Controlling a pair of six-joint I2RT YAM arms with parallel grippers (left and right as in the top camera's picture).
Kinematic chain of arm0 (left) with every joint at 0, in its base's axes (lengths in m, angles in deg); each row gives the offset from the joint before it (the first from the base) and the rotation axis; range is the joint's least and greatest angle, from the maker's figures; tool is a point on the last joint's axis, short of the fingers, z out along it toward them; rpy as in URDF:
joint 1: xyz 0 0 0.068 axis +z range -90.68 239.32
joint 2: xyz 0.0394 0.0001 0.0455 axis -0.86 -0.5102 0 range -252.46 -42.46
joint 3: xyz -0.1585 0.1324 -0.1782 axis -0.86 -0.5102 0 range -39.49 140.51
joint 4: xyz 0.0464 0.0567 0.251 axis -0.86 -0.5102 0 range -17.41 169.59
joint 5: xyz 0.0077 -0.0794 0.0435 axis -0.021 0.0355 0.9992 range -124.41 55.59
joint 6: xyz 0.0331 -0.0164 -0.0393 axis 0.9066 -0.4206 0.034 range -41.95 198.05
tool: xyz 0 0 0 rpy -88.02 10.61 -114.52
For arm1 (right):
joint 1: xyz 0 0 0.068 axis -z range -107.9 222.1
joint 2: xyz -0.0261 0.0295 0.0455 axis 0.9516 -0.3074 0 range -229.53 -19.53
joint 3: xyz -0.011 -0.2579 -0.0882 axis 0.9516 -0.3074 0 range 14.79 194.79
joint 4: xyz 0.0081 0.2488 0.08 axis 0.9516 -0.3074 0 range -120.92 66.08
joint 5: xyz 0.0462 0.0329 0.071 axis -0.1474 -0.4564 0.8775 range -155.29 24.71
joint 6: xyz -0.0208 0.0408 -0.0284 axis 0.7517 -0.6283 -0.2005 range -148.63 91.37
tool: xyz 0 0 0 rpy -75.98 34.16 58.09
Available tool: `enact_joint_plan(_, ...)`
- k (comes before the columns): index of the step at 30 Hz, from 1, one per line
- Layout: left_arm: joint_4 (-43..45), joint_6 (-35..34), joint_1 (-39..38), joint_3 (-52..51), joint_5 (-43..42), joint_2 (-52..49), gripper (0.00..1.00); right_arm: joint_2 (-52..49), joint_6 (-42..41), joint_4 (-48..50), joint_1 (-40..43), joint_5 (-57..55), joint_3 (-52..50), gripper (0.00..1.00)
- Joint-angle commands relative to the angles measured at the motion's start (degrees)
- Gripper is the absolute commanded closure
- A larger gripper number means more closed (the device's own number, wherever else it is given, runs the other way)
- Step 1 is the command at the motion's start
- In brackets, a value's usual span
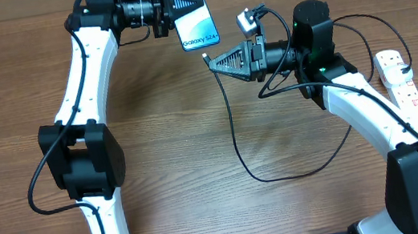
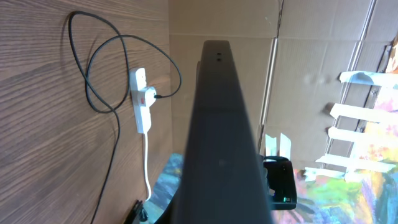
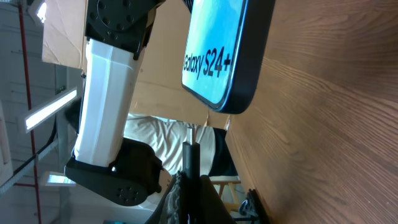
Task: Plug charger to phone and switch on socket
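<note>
the phone (image 1: 194, 12) sits at the far middle of the table (image 1: 184, 177), clamped in the left gripper (image 1: 171, 10), which reaches in from the phone's left. just nearer than the phone's lower end, the right gripper (image 1: 214, 62) grips the tip end of the charger (image 1: 233, 130), close to the phone but apart from it. from there the cable runs toward the near side and loops rightward to the right arm (image 1: 361, 105). the socket (image 1: 400, 84) lies at the table's right edge, to the right of that arm and well apart from the phone.
</note>
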Motion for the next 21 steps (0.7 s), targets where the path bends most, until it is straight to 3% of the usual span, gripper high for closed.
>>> enact_joint_plan(1,0.5,1.6,-0.3,1.2,-2.4,2.1,0.96,0.4,-0.3,0.4,0.0,-0.5,0.1,0.96)
enact_joint_plan(21,0.4,1.0,-0.3,1.2,-3.7,2.1,0.96,0.4,-0.3,0.4,0.0,-5.6,0.1,0.96)
